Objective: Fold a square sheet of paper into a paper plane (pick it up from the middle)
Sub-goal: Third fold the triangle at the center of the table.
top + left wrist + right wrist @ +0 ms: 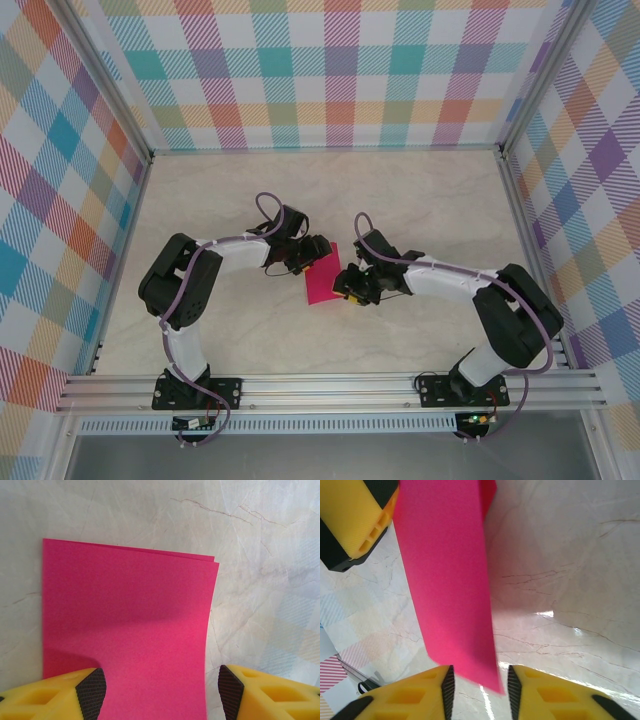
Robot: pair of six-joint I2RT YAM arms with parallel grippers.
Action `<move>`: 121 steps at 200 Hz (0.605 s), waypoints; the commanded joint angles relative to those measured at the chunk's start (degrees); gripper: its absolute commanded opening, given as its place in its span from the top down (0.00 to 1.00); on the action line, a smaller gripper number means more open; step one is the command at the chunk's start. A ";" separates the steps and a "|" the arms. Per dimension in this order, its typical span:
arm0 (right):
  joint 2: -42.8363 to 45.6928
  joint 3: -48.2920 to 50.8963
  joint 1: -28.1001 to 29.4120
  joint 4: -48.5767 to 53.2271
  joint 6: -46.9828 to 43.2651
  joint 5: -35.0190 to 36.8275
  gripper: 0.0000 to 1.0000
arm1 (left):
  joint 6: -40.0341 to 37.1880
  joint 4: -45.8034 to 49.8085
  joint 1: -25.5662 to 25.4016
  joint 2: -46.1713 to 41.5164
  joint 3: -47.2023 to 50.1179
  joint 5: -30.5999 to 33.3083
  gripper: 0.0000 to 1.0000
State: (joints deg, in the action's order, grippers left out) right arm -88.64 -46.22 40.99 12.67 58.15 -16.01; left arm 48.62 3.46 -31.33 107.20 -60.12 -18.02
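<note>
The square sheet of paper (322,275) is magenta-pink and folded in half; two offset edges show at its far end (130,610). It sits mid-table between both arms. My left gripper (161,695) is open and wide over the paper's near end, its left pad (92,692) above the sheet and its right pad just off the curved right edge. My right gripper (480,692) is open, and the paper's raised, blurred end (445,580) hangs between the jaws with a gap on the right side. The left gripper's yellow finger (355,520) shows beside the paper in the right wrist view.
The pale marbled table (400,190) stretches behind and to the sides of the arms. Checked walls (320,70) close it in at the back, left and right. An aluminium rail (330,385) runs along the near edge.
</note>
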 commanded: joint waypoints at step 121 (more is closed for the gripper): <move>-3.72 0.10 -0.13 -2.75 0.12 -2.30 0.45 | -0.41 6.91 0.48 5.84 3.20 3.13 0.34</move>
State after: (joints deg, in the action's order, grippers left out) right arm -90.74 -45.63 40.97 11.70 58.26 -16.34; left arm 48.62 3.46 -31.33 107.20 -60.14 -18.00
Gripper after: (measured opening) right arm 0.550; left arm 0.661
